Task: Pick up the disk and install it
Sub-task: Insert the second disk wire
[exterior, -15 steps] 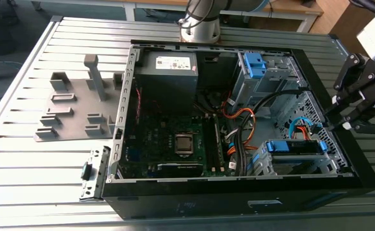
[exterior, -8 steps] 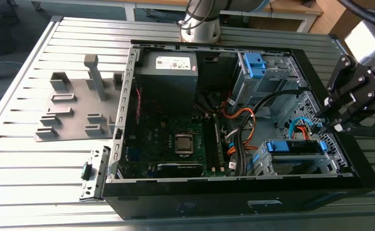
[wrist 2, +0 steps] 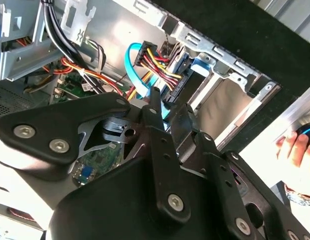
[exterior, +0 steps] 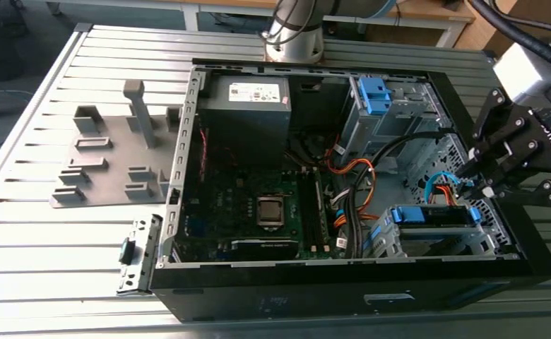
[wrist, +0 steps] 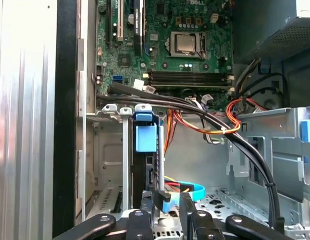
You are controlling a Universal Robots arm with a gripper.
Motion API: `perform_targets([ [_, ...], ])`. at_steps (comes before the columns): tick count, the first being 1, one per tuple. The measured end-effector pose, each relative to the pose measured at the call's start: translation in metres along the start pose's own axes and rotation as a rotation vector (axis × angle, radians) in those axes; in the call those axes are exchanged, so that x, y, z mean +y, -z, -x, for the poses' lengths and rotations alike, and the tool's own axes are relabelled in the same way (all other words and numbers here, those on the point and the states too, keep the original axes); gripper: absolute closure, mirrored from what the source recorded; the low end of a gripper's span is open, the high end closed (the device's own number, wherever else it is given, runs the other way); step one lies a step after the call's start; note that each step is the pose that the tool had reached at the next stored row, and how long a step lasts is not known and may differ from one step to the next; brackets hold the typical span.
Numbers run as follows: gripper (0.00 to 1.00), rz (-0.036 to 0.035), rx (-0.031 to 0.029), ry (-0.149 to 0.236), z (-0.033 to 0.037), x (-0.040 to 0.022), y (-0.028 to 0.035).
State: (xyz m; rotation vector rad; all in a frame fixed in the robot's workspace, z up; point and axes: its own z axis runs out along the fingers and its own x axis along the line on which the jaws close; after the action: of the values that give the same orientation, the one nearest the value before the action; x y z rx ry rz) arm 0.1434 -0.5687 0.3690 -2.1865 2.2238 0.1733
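Observation:
The disk [exterior: 431, 215], edged by its blue carrier frame, sits inside the lower drive bay at the open computer case's corner, on the exterior view's right. In the first wrist view the disk [wrist: 146, 137] stands edge-on in the bay's metal rails, blue tab outward. My gripper [exterior: 470, 185] hovers just above that bay, over the cables. Its fingers [wrist: 157, 200] stand a narrow gap apart, and a blue data cable [wrist: 187, 190] with its plug lies beyond them. In the second wrist view my gripper [wrist 2: 167, 107] points at the plugs of the blue cable and the coloured power wires [wrist 2: 157, 62].
The case [exterior: 351, 282] lies open on a slatted metal table. Inside are the grey power supply [exterior: 247, 106], the motherboard [exterior: 256, 205], an upper bay with a blue bracket [exterior: 374, 95] and thick black cables [wrist: 215, 120]. A grey fixture plate [exterior: 106, 169] lies on the exterior view's left. A person's hand [wrist 2: 295, 145] is beside the case.

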Motion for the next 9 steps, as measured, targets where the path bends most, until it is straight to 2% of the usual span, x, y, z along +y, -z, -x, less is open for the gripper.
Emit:
perform_targets([
  [9, 0.65, 0.0, 0.0003, 0.0, -0.0002, 0.001, -0.0011],
])
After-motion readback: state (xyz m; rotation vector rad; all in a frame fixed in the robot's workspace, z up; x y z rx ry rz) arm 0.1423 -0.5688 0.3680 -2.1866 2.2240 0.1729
